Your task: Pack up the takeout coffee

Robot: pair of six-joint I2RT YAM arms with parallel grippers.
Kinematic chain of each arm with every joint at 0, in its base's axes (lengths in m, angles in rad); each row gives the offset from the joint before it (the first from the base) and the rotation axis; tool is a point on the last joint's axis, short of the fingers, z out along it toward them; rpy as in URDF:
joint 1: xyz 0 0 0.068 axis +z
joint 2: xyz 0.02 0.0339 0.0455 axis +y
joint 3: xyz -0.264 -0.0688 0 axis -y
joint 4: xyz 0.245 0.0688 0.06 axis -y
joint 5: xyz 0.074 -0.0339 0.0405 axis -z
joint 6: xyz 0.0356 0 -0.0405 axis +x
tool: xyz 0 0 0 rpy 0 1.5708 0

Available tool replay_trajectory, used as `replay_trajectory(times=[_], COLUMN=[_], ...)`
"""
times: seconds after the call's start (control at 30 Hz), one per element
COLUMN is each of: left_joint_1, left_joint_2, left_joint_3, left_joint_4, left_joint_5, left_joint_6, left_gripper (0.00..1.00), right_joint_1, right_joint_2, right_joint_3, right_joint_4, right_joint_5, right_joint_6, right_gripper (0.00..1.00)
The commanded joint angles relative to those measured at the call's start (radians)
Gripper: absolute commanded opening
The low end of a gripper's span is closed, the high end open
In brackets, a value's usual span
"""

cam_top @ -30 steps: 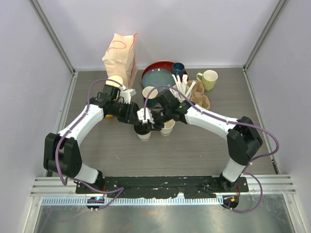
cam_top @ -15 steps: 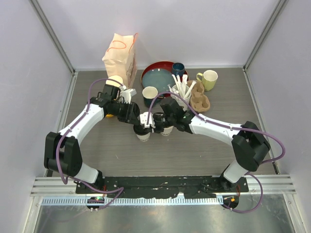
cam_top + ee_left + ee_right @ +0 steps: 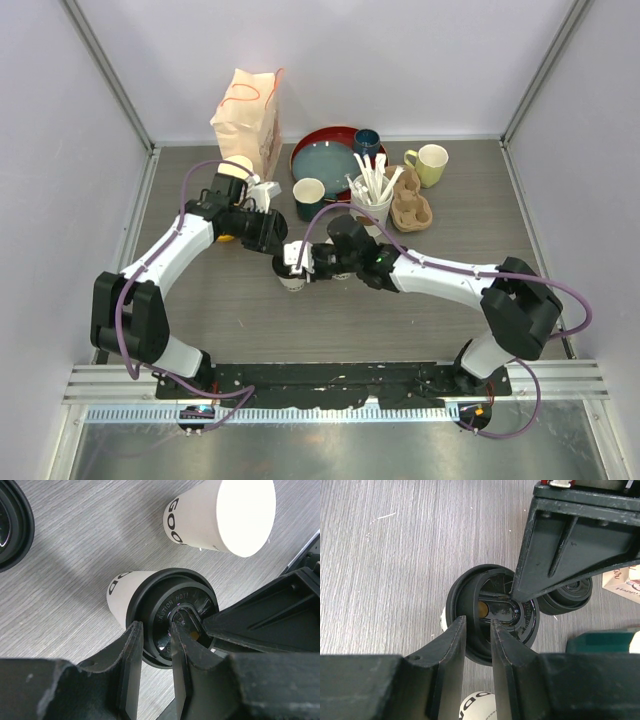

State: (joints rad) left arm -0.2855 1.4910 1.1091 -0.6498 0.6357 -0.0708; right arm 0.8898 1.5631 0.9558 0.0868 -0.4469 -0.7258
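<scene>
While the cup (image 3: 119,591) stands on the table (image 3: 75,555), the left gripper (image 3: 155,630) and right gripper (image 3: 477,625) each clamp the rim of its black lid (image 3: 172,592).

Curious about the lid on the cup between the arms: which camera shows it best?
Left wrist: the black lid sits central, lettering readable. Right wrist shows it partly covered; top external barely shows it.

A cream-white paper cup (image 3: 120,592) carries black lettering under its glossy round black plastic lid (image 3: 165,605). The second cream-white paper cup (image 3: 220,517) bears the same black print. The flat grey table top (image 3: 400,320) is wood-grained. The tall brown paper bag (image 3: 247,115) shows a red scrawl, and the handled ceramic mug (image 3: 432,162) is pale yellow-green.
</scene>
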Motion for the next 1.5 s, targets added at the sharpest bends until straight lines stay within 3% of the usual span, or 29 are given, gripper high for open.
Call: replay_trajectory(times=[0.0,0.5,1.07,1.37,1.47], left_joint_1=[-0.006,0.028,0.042,0.042,0.04], left_joint_2=[0.008,-0.001,0.034,0.037,0.041], left_joint_3=[0.003,0.061,0.064,0.072,0.054], left_joint_4=[-0.056,-0.094,-0.085,-0.079,-0.076], left_joint_5=[-0.005,0.039,0.059,0.044,0.038], left_joint_6=[0.017,0.026,0.026,0.032,0.032], left_gripper=[0.32,0.36,0.4,0.4,0.39], right_joint_1=[0.021,0.031,0.029,0.026,0.026], right_joint_2=[0.094,0.097,0.077,0.112,0.13], right_joint_3=[-0.078,-0.083,0.124,0.152,0.117], right_joint_4=[-0.177,-0.142,-0.196,-0.211,-0.199], right_joint_5=[0.168,0.168,0.103,0.106,0.126], right_joint_6=[0.026,0.074,0.172,0.175,0.18], right_gripper=[0.3,0.3,0.5,0.51,0.45])
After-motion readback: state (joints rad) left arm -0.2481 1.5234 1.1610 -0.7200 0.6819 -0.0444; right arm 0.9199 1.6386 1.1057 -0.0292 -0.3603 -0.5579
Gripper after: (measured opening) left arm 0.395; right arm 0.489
